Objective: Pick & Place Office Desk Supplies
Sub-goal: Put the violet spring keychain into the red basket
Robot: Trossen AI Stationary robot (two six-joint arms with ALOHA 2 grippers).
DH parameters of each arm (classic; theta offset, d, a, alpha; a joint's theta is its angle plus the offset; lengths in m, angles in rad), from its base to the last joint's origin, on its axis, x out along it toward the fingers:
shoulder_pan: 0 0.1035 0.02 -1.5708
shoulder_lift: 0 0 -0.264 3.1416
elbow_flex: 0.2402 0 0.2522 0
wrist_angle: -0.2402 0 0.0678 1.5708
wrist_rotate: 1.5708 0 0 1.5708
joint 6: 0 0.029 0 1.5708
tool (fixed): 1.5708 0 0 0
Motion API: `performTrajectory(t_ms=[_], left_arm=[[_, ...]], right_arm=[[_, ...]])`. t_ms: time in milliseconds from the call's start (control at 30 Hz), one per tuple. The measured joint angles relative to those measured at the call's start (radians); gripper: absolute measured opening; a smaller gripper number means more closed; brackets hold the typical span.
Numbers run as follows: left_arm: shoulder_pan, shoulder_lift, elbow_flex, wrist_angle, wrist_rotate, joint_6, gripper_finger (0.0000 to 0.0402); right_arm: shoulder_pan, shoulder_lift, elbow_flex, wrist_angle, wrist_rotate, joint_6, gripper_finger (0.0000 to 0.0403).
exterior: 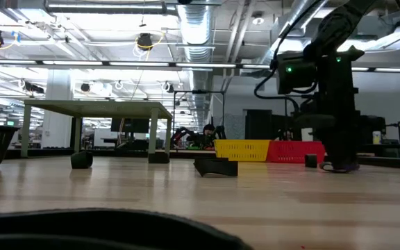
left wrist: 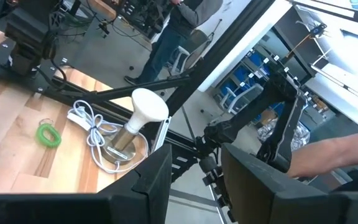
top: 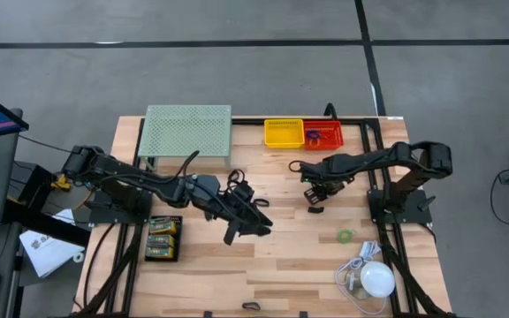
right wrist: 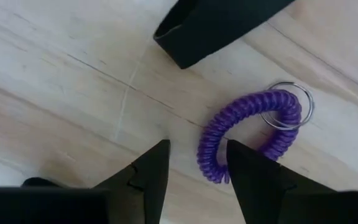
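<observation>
The right gripper (right wrist: 194,165) is hovering with fingers parted and empty just beside the purple coiled wrist ring with its metal key loop (right wrist: 244,130) lying on the wooden worktop (right wrist: 61,93), so it should be shifting sideways to straddle the coil before closing.

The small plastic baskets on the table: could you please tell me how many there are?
3: a yellow plastic basket at the far edge, right of the pale-green mesh stand, a red plastic basket adjoining its right side, and a black plastic basket holding boxes in front of the stand. None seems hidden.
</observation>
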Motion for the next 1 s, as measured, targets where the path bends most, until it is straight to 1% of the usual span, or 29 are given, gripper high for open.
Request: performTrajectory(t_ms=[100,200,267,433,467,567,633,800,867,1000], left_arm=[[0.000,0.000,0.000,0.000,0.002,-0.004,0.0135],[0.000,0.000,0.000,0.000,0.002,-0.007,0.0135],[0.000,0.000,0.000,0.000,0.002,-0.007,0.0135],[0.000,0.000,0.000,0.000,0.002,-0.007,0.0135],[0.000,0.000,0.000,0.000,0.002,-0.007,0.0135],[0.000,0.000,0.000,0.000,0.002,-0.007,0.0135],[0.000,0.000,0.000,0.000,0.002,-0.007,0.0135],[0.000,0.000,0.000,0.000,0.002,0.001,0.0135],[0.000,0.000,0.000,0.000,0.002,0.008,0.0135],[0.000,0.000,0.000,0.001,0.002,0.013,0.0135]], right_arm=[[0.001,0.012,0.000,0.006,0.012,-0.022,0.0155],[0.001,0.013,-0.002,0.015,0.019,-0.032,0.0138],[0.001,0.011,-0.002,0.023,0.019,-0.042,0.0115],[0.002,0.009,-0.003,0.037,0.016,-0.042,0.0027],[0.003,0.009,-0.003,0.040,0.018,-0.042,0.0017],[0.025,-0.008,-0.004,0.043,0.022,-0.007,0.0016],[0.062,-0.034,-0.003,0.040,0.025,0.034,0.0012],[0.214,-0.193,0.072,0.053,0.040,0.187,0.0005],[0.266,-0.253,0.114,0.062,0.091,0.242,0.0003],[0.323,-0.344,0.227,0.070,0.252,0.279,0.0002]])
